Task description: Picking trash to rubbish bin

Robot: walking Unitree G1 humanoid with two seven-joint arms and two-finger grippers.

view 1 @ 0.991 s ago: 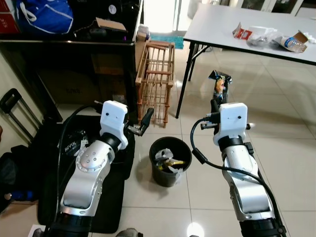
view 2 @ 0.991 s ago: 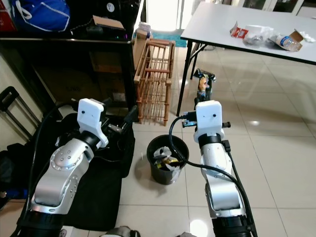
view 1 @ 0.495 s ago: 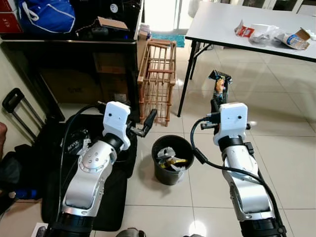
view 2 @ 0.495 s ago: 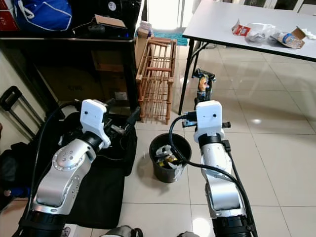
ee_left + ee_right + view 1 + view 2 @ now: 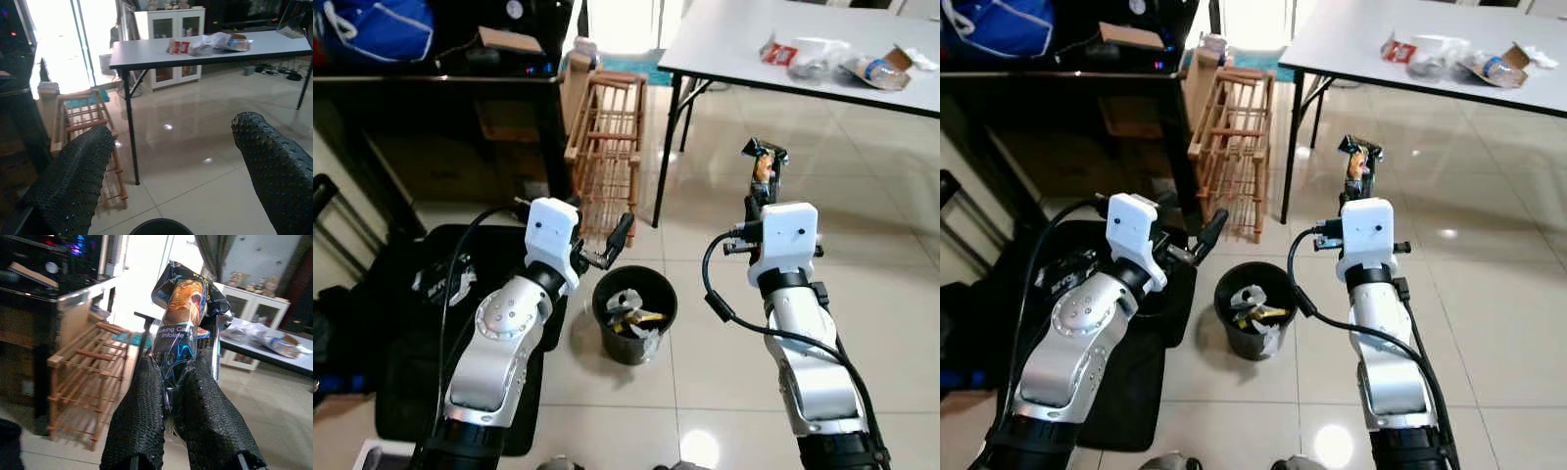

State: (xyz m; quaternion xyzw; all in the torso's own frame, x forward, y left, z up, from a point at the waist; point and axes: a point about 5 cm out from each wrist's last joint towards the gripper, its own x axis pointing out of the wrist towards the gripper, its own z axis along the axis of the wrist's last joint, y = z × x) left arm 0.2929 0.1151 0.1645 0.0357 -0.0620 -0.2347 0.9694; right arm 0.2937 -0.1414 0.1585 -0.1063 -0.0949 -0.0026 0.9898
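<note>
Trash in your right gripper [image 5: 762, 174] is a crinkled cigarette-pack wrapper [image 5: 763, 162] — dark foil with an orange picture — and the two black fingers [image 5: 142, 411] are pressed together on its lower end, so it stands up above them. You hold it raised over the tiled floor [image 5: 891, 255], well to the right of the rubbish bin [image 5: 633, 315] and farther from you than it.

That black round bin sits on the floor between your two arms, with crumpled paper and a yellow scrap inside. Your left gripper [image 5: 619, 238] hangs much higher than the bin, fingers [image 5: 73, 181] spread wide apart with nothing between them.

Beyond the bin stands a wooden rack [image 5: 605, 147]. On the white table [image 5: 724, 49] at the far right lie more wrappers and a plastic bottle [image 5: 873, 70].
</note>
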